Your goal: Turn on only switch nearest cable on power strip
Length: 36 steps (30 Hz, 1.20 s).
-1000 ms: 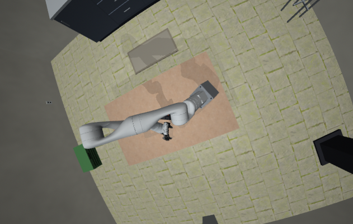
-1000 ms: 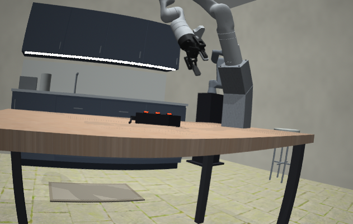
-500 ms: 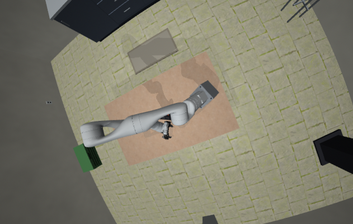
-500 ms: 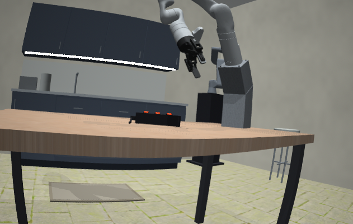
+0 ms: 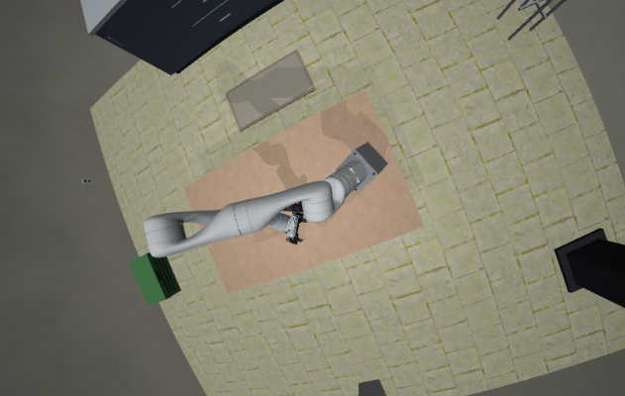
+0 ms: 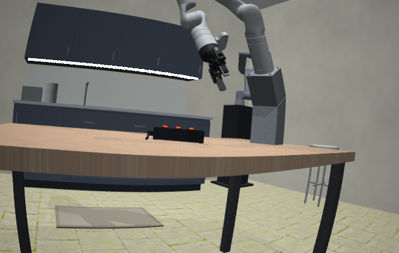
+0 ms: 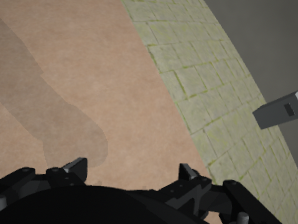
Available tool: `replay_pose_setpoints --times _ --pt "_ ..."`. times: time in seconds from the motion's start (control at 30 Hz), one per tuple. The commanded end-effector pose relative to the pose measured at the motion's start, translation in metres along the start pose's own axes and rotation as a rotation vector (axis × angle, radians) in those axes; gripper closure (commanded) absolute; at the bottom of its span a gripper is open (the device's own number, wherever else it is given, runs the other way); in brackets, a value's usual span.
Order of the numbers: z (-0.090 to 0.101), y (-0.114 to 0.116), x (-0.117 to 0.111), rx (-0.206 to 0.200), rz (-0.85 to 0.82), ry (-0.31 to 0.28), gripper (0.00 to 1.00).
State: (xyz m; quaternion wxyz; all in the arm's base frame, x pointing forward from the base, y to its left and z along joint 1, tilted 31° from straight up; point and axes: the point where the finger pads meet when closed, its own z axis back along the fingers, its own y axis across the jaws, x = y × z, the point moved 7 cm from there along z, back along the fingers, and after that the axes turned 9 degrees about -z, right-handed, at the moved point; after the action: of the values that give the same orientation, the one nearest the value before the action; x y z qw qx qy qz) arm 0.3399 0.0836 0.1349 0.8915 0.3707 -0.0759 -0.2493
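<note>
The black power strip (image 6: 178,135) lies flat on the wooden table (image 6: 69,139) (image 5: 238,267) (image 7: 67,63), near its middle. Three red switches (image 6: 178,127) show on its top, and its cable stub (image 6: 148,136) sticks out at the left end. From above the arm hides the strip almost fully; only a red speck (image 5: 297,203) shows. My gripper (image 6: 222,79) (image 5: 296,234) (image 7: 132,171) is open and empty, high above the table and to the right of the strip, pointing down. The wrist view shows only bare table and floor between the fingers.
The arm's grey pedestal (image 6: 267,107) (image 5: 368,160) stands on the table behind the strip's right end. A black block (image 6: 236,121) stands beyond it. A green box (image 5: 155,278) sits on the floor off one table corner. A floor mat (image 5: 269,89) (image 6: 107,216) lies by the cabinets.
</note>
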Motion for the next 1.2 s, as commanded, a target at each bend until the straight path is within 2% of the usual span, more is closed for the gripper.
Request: replay_pose_setpoints --times 0.0,0.17,0.2,0.37,0.4,0.57,0.6,1.17 --pt "-0.002 -0.005 0.003 -0.007 -0.05 -0.006 0.0" --pt "-0.002 -0.005 0.003 -0.007 -0.05 -0.006 0.0" --pt "-0.003 -0.01 0.007 -0.015 -0.098 -0.014 0.0" --pt "-0.003 -0.01 0.007 -0.015 -0.098 -0.014 0.0" --pt "-0.005 -0.015 0.01 -0.023 -0.147 -0.023 0.0" --pt "-0.005 -0.015 0.01 -0.023 -0.147 -0.023 0.0" --pt "-0.006 -0.02 0.014 -0.031 -0.195 -0.032 0.0" --pt "-0.009 -0.03 0.022 -0.047 -0.289 -0.054 0.0"
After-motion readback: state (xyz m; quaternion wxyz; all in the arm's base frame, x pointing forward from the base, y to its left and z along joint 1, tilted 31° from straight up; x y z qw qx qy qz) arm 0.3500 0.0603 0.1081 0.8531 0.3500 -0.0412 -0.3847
